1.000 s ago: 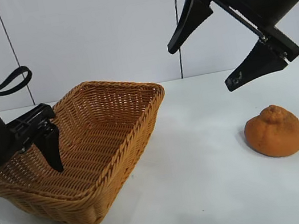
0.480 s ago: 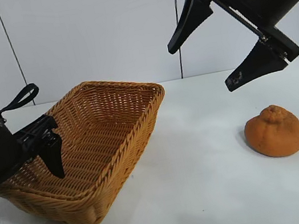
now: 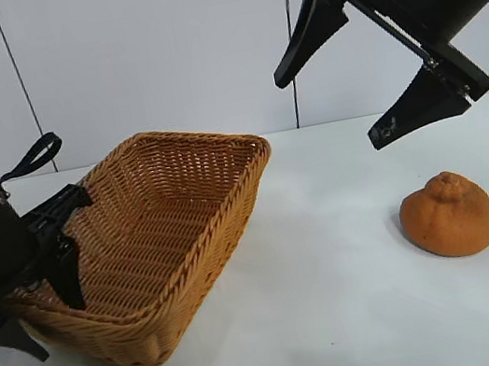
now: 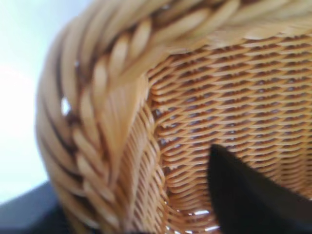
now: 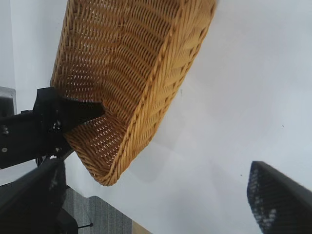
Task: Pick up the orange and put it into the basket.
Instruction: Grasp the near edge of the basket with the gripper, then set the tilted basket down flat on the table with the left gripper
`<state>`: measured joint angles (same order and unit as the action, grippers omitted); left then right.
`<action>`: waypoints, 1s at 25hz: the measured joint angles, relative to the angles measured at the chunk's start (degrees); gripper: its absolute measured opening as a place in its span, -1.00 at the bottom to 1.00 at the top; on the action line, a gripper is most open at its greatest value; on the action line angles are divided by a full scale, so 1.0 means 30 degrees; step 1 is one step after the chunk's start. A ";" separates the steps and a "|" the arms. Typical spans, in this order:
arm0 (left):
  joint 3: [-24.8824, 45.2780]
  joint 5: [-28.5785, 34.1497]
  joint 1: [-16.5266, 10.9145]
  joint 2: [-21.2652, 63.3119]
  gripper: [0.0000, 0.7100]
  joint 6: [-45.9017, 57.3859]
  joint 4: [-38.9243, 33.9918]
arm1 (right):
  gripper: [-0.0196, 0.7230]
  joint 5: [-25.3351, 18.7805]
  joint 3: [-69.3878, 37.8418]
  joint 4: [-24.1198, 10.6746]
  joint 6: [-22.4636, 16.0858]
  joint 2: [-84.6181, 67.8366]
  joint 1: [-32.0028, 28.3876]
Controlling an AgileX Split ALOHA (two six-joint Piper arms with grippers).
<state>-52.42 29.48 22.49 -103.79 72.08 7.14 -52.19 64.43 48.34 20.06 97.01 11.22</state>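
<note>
Exterior view, white table, pale panelled wall, basket running lower-left to upper-right, my left gripper clenching its rim, my right gripper released upper right, orange knob-up.

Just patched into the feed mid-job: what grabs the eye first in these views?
The large tan woven wicker basket at the left of the table, with the left claw pinching its near-left braided rim, one finger inside and one outside. Next, the lumpy dull-orange fruit sitting alone on the white table at the right. The right claw hangs above it, jaws spread wide, holding nothing.
</note>
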 joint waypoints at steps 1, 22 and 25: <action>0.0000 -0.0046 0.0000 0.0000 -0.66 0.0153 0.0043 | 0.92 0.0000 0.0000 0.0000 0.0000 0.0000 0.0000; -0.3845 0.3556 -0.4509 0.0237 -0.76 -1.0297 0.3874 | 0.92 0.0000 0.0000 0.0000 0.0000 0.0000 0.0000; -0.4602 0.4276 -0.4712 0.0237 -0.76 -1.2105 0.3855 | 0.92 0.0000 0.0000 0.0000 0.0000 0.0000 0.0000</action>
<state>-66.23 42.31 8.35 -103.08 35.77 18.71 -52.19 64.43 48.34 20.06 97.01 11.22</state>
